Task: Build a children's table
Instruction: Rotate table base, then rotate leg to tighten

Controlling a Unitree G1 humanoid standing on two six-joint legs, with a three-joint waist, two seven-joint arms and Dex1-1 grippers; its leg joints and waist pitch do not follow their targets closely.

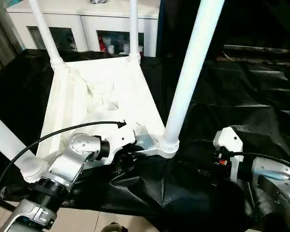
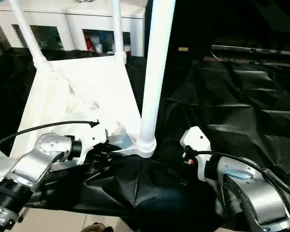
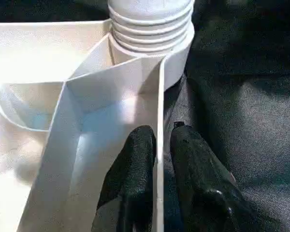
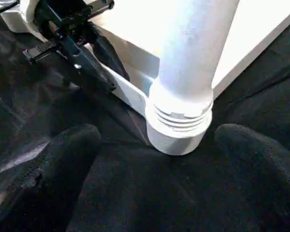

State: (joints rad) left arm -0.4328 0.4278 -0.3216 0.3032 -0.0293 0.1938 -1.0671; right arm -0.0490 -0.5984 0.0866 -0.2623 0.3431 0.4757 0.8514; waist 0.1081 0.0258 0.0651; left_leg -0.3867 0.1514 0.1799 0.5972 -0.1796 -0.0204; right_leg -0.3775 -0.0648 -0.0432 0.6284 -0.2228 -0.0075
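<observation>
The left gripper's [image 3: 157, 145] black fingers [image 3: 135, 169] straddle the thin rim of the upside-down small white plastic table [image 1: 104, 92], nearly pinching it. The right gripper [image 4: 157, 140] stands wide apart before the near white tubular leg [image 1: 191, 72]. The table lies on black crumpled sheeting [image 1: 241, 92], a white glass-fronted cabinet [image 1: 87, 29] behind.

White glass-fronted cabinet [image 1: 87, 26] behind; black cloth [image 1: 251, 96] covering surface.

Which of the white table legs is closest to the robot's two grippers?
The near right leg, standing in the corner socket between the left gripper and the right gripper. The other three legs rise from corners farther off.
</observation>
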